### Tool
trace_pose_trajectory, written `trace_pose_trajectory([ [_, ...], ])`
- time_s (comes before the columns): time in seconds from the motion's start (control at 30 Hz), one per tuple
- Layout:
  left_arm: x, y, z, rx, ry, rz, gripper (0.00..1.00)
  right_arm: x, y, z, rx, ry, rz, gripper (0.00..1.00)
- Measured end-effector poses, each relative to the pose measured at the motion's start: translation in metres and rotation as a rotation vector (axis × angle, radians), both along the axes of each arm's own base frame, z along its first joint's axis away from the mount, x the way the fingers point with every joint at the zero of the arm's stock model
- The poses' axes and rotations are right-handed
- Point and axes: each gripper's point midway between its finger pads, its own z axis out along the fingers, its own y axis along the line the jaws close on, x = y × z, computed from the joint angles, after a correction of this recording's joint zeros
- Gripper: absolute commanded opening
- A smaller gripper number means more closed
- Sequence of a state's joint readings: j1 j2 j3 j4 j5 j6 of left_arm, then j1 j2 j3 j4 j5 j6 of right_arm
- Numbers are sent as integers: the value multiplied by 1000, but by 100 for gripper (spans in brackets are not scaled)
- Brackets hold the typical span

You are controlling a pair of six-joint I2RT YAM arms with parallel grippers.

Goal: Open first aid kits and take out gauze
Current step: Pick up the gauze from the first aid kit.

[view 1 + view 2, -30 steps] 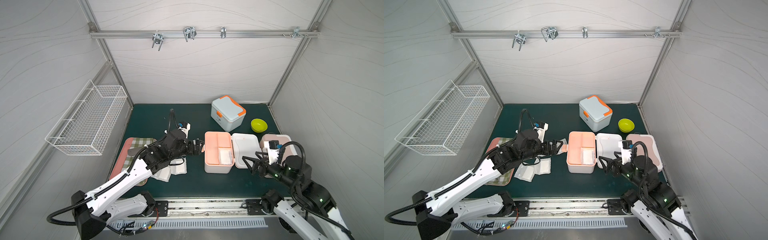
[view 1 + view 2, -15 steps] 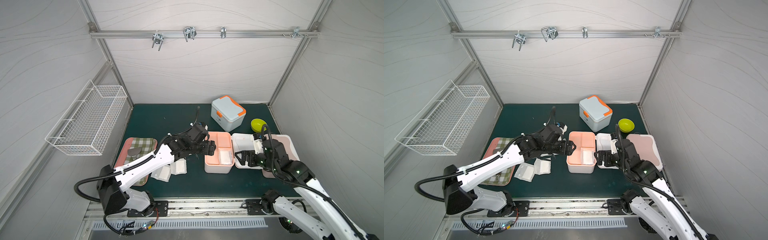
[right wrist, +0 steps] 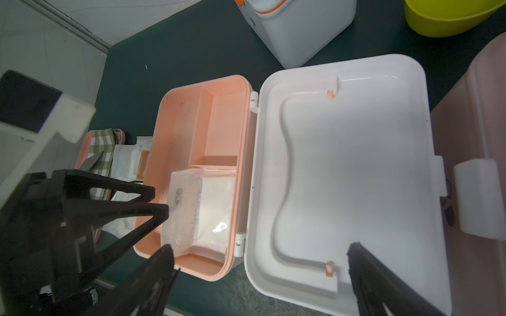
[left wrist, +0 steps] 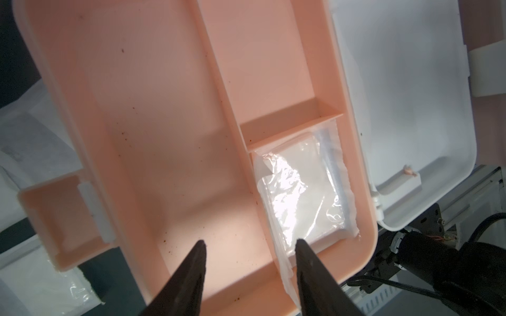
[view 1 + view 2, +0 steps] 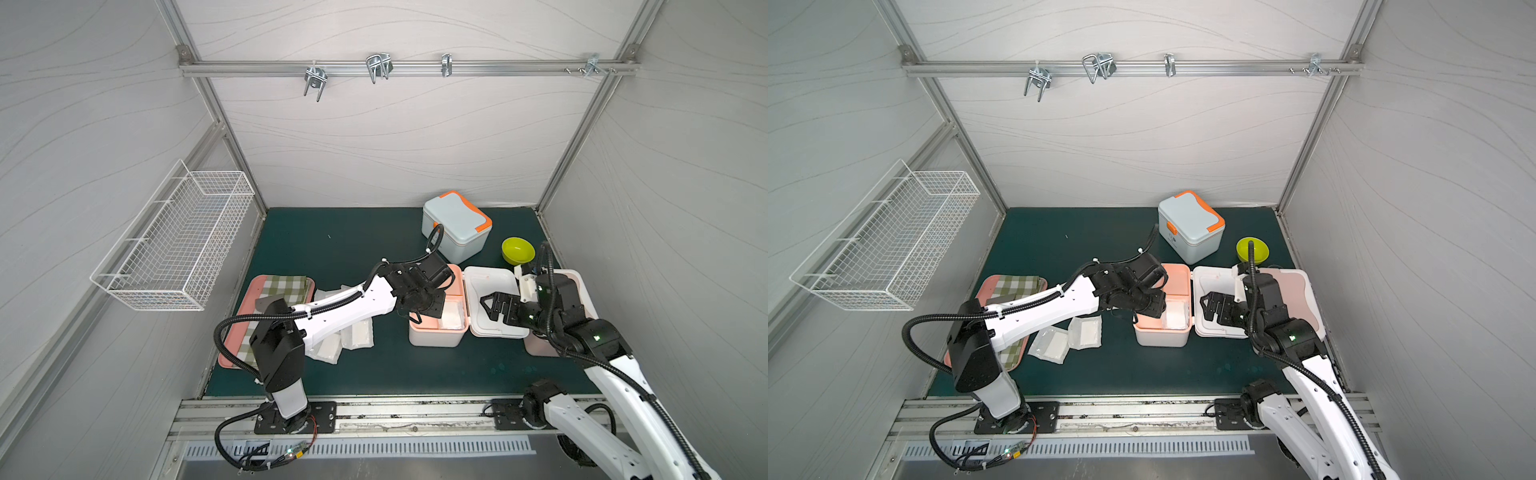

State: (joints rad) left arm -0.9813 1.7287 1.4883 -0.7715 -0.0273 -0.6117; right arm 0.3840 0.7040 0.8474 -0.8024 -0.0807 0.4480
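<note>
The left arm [image 5: 353,301] covers much of the loose gauze pouches [image 5: 1086,332] on the tabletop [image 5: 332,249], between the pink tray [image 5: 243,320] and the white-and-peach kit [image 5: 434,338]. How many lie there cannot be counted. The right arm [image 5: 594,336] hides most of the dusty pink kit [image 5: 1302,299], whose lid looks shut. The pale blue kit [image 5: 455,224] stands closed at the back. It is cut off in the right wrist view, as is the green bowl [image 5: 517,251]. The white-and-peach kit lies open, its white lid [image 3: 342,164] folded flat toward the pink kit. One gauze pouch [image 4: 301,191] sits in the small compartment on the hinge side, at the near end; the print on it is unreadable.

The left jaws hang inside the open kit, parted about halfway. One fingertip [image 4: 197,260] is over the large compartment and the other [image 4: 306,260] is at the pouch's crinkled edge, with nothing pinched between them. Whether that finger presses the plastic cannot be told. The right jaws stand spread wide above the lid's near end, holding nothing; whether they touch the lid cannot be told.
</note>
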Motion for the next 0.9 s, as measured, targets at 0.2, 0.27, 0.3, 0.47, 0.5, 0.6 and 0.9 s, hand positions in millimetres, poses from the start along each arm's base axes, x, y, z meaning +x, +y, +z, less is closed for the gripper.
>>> trace_pose_trajectory([
  [0.2,0,-6,-15,19,42,7,23,-1,2,1,11,3,12,99],
  [0.27,2,-11,-16,17,46,7,15,-2,3,1,14,3,15,99],
  [0.3,3,-13,-16,15,48,9,12,-2,3,1,16,2,17,99],
  [0.47,5,-15,-13,14,46,13,1,-3,5,4,27,-8,24,99],
  [0.5,5,-15,-11,12,45,15,0,-3,5,4,28,-9,25,99],
  [0.6,5,-15,-11,16,46,16,0,-2,5,4,32,-11,25,99],
  [0.9,6,-14,-11,20,43,20,0,-2,6,5,40,-11,27,99],
])
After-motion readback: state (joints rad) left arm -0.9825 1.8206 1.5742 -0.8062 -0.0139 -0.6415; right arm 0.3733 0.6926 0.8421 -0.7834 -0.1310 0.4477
